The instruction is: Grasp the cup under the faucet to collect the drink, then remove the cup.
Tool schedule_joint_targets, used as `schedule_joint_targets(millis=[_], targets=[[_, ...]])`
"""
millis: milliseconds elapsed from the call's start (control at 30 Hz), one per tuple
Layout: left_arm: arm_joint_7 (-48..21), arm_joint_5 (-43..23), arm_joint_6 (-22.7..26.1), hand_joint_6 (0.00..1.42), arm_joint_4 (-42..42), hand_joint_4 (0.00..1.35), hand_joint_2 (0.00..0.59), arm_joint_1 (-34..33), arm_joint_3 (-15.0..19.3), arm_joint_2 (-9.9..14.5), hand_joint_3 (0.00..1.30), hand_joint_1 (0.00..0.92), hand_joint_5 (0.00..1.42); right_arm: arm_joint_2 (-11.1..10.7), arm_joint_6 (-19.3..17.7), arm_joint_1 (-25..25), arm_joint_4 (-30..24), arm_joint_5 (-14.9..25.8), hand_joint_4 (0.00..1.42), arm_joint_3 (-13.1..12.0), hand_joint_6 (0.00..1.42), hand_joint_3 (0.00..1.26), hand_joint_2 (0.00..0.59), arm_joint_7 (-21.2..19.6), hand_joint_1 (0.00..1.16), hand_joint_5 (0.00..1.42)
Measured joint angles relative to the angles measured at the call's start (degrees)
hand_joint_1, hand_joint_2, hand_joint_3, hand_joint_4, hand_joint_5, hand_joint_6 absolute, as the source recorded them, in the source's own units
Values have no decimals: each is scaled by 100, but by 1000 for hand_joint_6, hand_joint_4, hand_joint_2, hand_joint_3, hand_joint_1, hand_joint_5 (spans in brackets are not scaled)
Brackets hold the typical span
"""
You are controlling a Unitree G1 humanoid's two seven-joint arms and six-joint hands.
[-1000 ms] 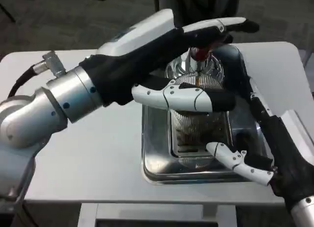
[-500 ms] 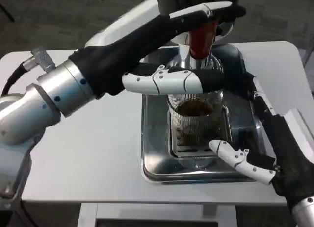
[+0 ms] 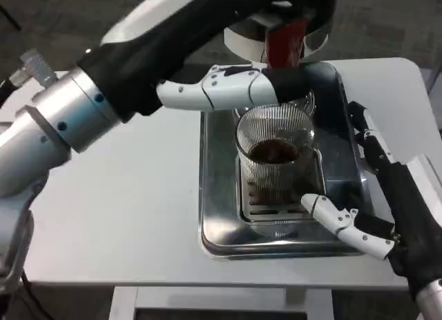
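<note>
Ribbed clear glass cup (image 3: 276, 151) (glossy) on polished steel tray (image 3: 219, 230).

I'm viewing from the robot's head camera, looking steeply down, close over the white table (image 3: 138, 216).

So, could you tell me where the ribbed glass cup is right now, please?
In the head view, the ribbed glass cup stands right of centre on the metal drip tray, below the red faucet handle and between the left hand and right hand.
</note>
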Motion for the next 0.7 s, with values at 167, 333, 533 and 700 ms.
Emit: schedule_joint_targets(millis=[167, 333, 533, 700], targets=[[50, -79, 35, 285, -83, 230, 100, 7, 101, 0, 223, 149, 312, -17, -18, 38, -1, 53, 24, -25, 112, 4, 264, -14, 571, 49], [51, -79, 45, 287, -84, 231, 100, 10, 104, 0, 223, 142, 314, -28, -42, 69, -2, 101, 24, -43, 150, 5, 264, -14, 568, 62], [22, -380, 124, 291, -861, 232, 91, 1286, 897, 328, 223, 119, 327, -29, -85, 89, -43, 130, 24, -73, 167, 5, 264, -63, 569, 74], [22, -553, 174, 299, -1215, 232, 91, 1961, 1202, 401, 223, 116, 327, -40, -97, 89, -57, 161, 24, -45, 169, 5, 264, -75, 569, 74]])
